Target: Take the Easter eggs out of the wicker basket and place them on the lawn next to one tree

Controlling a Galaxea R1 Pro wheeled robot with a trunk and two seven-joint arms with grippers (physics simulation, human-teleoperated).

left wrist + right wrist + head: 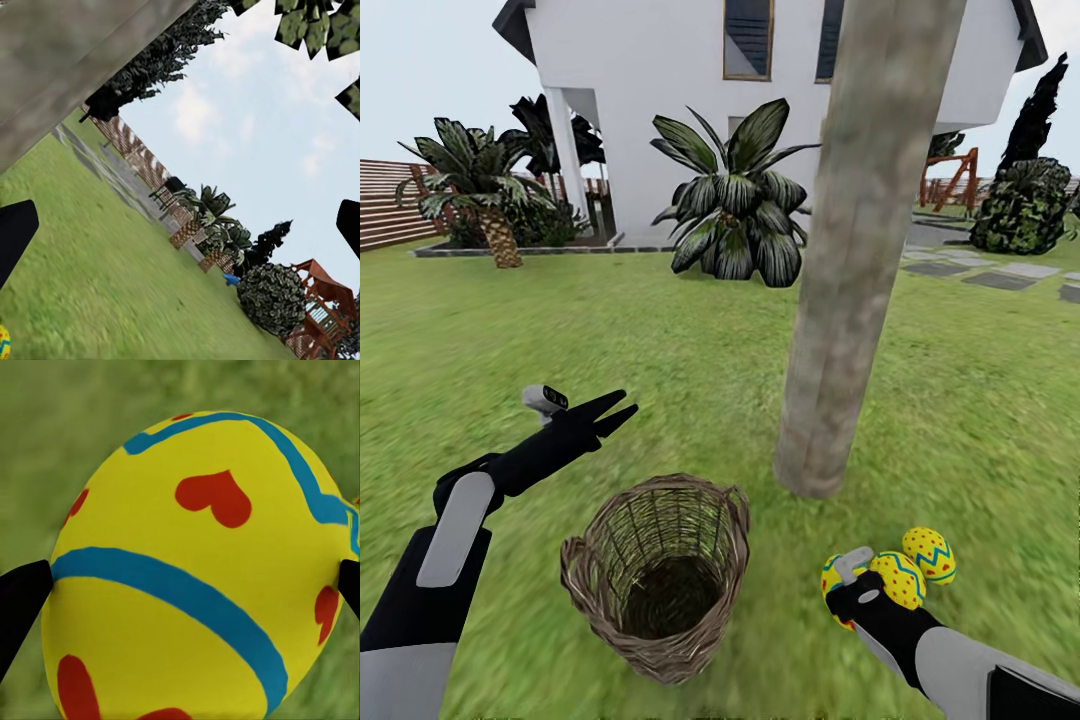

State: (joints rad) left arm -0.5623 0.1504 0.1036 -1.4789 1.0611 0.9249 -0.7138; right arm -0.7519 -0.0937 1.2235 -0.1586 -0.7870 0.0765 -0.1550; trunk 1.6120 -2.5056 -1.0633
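Observation:
The wicker basket (660, 585) stands on the lawn (610, 330) with nothing showing inside it. Just behind it to the right rises the tree's thick grey-brown trunk (860, 250). Two Easter eggs (930, 555) (900, 578) lie on the grass close to the trunk's foot. My right gripper (843, 600) is low beside them, with a third egg (830, 578) partly hidden by it. In the right wrist view this yellow egg (195, 585), with red hearts and blue bands, sits between both fingertips and touches them. My left gripper (622, 405) hangs open above the grass, left of the basket.
A white house (660, 90) stands behind, with palms (735, 200) (480, 190), a dark bush (1022, 205) and stone slabs (1000, 275) at the right. A slatted fence (385, 205) runs along the far left. Open grass lies left of the basket.

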